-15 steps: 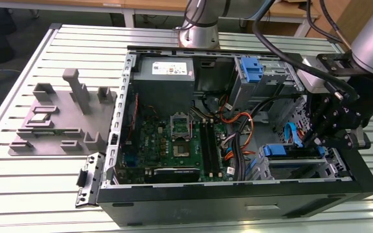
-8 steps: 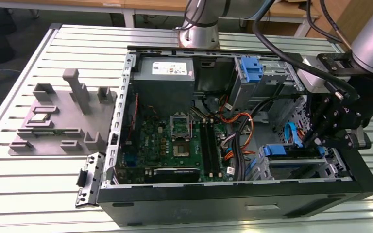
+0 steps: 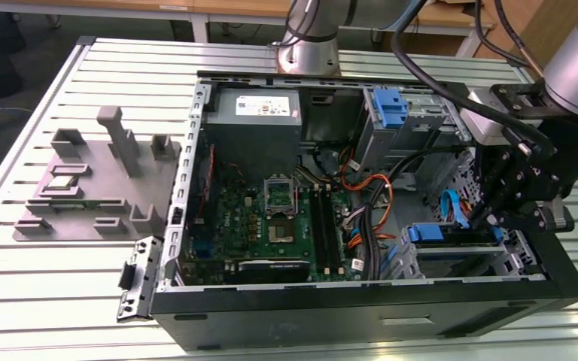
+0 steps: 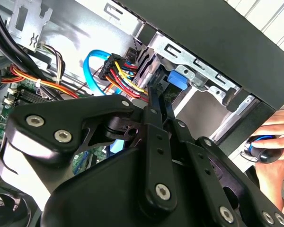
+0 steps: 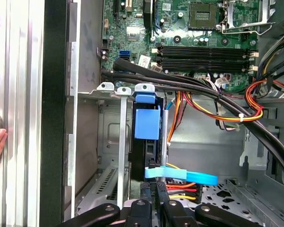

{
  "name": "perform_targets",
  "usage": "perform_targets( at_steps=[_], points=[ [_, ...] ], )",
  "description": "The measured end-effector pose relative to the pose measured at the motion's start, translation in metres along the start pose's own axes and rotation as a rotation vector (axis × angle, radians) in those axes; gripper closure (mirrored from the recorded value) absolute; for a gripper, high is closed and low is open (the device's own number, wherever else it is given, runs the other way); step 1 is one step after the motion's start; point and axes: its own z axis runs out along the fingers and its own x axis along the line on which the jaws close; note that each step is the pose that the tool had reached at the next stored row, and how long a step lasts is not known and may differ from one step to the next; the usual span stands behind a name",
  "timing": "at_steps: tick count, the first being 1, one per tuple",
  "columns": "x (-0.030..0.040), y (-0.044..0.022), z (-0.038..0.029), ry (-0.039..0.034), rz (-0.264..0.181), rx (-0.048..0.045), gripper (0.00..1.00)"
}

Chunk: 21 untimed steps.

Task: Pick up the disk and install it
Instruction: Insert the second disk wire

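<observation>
First wrist view shows the hand [image 5: 157,208] gripping the disk [image 5: 146,124] in its bay; nearby cables [image 5: 217,111] could snag it.

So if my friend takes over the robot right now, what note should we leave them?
Tool: down inside the case, right at the end of the disk. Whether it grips the disk cannot be told.
Disk: on edge in the drive bay, blue frame showing, at the exterior view's right of the case.
Done: the disk is picked up and in the bay.
Left: whether it is fully seated cannot be told, so do not count the install as finished.
Mind: a blue cable lies close by the tool, and a person's hand is just outside the case.
</observation>
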Motion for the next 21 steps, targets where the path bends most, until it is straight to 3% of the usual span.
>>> perform_targets(
  at_steps=[21],
  points=[
    [-0.0002,0.0002,0.0058,0.0011,0.000,-0.0001,0.84]
  ],
)
